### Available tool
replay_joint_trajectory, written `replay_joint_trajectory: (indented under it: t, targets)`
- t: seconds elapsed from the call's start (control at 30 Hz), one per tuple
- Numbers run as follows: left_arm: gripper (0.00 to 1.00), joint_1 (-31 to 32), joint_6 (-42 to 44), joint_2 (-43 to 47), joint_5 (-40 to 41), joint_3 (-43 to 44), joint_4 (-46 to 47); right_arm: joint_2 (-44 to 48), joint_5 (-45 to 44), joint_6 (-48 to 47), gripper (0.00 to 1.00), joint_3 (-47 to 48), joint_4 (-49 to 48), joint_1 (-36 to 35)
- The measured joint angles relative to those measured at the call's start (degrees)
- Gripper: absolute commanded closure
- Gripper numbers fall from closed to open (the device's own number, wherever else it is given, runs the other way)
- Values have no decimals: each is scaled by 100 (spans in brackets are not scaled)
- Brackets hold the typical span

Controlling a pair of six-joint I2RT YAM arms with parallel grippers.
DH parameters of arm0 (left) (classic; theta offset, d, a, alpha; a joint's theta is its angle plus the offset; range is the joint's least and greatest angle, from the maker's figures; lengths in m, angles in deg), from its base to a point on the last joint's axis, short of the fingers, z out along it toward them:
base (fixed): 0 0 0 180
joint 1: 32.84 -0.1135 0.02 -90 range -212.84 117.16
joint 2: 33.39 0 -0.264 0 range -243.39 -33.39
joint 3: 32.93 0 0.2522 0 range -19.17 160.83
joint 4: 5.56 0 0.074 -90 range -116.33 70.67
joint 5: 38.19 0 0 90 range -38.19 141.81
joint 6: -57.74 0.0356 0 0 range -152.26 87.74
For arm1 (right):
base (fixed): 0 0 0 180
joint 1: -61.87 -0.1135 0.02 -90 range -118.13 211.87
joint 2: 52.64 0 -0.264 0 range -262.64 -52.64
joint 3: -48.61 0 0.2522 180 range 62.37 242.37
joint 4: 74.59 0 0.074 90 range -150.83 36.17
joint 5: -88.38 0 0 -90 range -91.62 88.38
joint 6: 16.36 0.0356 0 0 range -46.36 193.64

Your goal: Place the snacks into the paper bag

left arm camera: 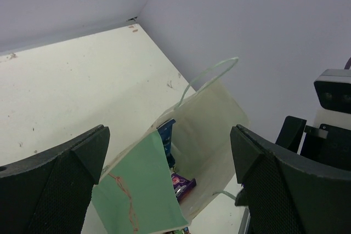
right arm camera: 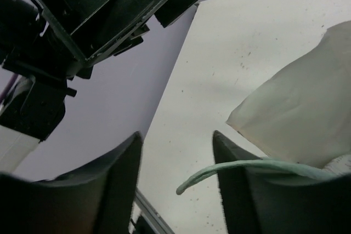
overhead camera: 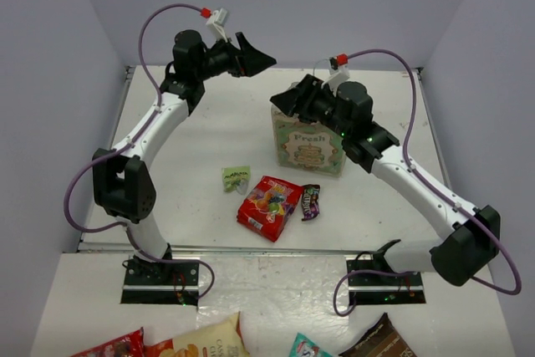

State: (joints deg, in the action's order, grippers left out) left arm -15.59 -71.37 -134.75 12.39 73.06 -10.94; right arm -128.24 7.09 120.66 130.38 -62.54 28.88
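Observation:
The paper bag (overhead camera: 309,146) stands upright right of centre. In the left wrist view its mouth (left arm camera: 211,130) is open, with the blue chip bag (left arm camera: 166,136) and the purple candy pack (left arm camera: 184,184) inside. The tiny green packet (overhead camera: 236,178), the red candy bag (overhead camera: 269,205) and the dark brown packet (overhead camera: 310,201) lie on the table in front of the bag. The silver foil packet is not in view. My left gripper (overhead camera: 261,58) (left arm camera: 169,141) is open and empty, high behind the bag. My right gripper (overhead camera: 284,99) (right arm camera: 175,152) is open at the bag's top left edge; a bag handle (right arm camera: 219,169) crosses its right finger.
At the near edge, in front of the arm bases, lie a red packet (overhead camera: 109,347), the large yellow-orange chip bag (overhead camera: 201,340), the teal packet (overhead camera: 308,346) and the big dark brown pouch (overhead camera: 378,340). Lilac walls enclose the table at the back and on both sides.

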Motion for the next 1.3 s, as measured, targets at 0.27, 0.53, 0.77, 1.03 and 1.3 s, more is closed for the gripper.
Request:
replay_joint_trajectory:
  t: [0.27, 0.53, 0.77, 1.03, 1.3]
  targets:
    - [3, 0, 33, 2, 31, 0, -33, 490, -1032, 42, 14, -101, 662, -2]
    - [1, 0, 103, 118, 96, -203, -72, 1792, -1840, 225, 14, -1115, 879, 0]
    - [0, 0, 479, 831, 483, -815, -866, 2702, -1812, 208, 14, -1163, 1517, -2]
    - [0, 0, 876, 2334, 1038, -2500, -1685, 3842, -1338, 374, 13, -2398, 2365, -2]
    - [0, 328, 879, 3112, 1534, -4229, -2140, 4159, -1029, 824, 13, -4207, 2973, -2]
